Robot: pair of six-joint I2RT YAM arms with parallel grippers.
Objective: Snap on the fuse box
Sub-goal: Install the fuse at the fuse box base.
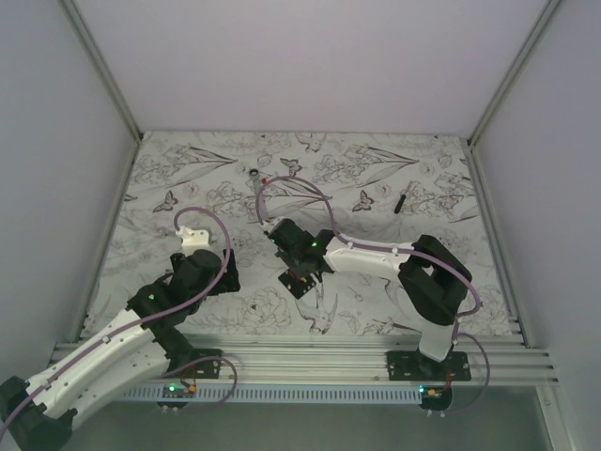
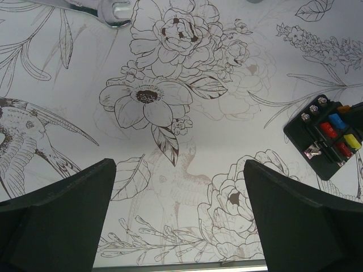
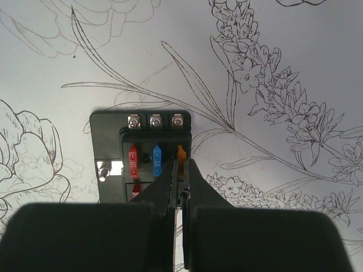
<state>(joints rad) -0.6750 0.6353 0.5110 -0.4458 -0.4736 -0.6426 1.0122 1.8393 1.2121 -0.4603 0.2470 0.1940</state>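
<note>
Overhead: fuse box (image 1: 303, 285) sits directly under right claw (image 1: 298, 273); left claw (image 1: 207, 271) is well apart to its left. Left wrist: jaws wide, box ahead-right. Right wrist: jaws pinched closed, tips at orange fuse (image 3: 181, 153) on the box.

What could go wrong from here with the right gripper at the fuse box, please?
The fuse box lies loose on the cloth, with the open left gripper away from it, so pressing might slide or tilt it. The right gripper seems to pinch the orange fuse only at its tips; it could twist or slip.
</note>
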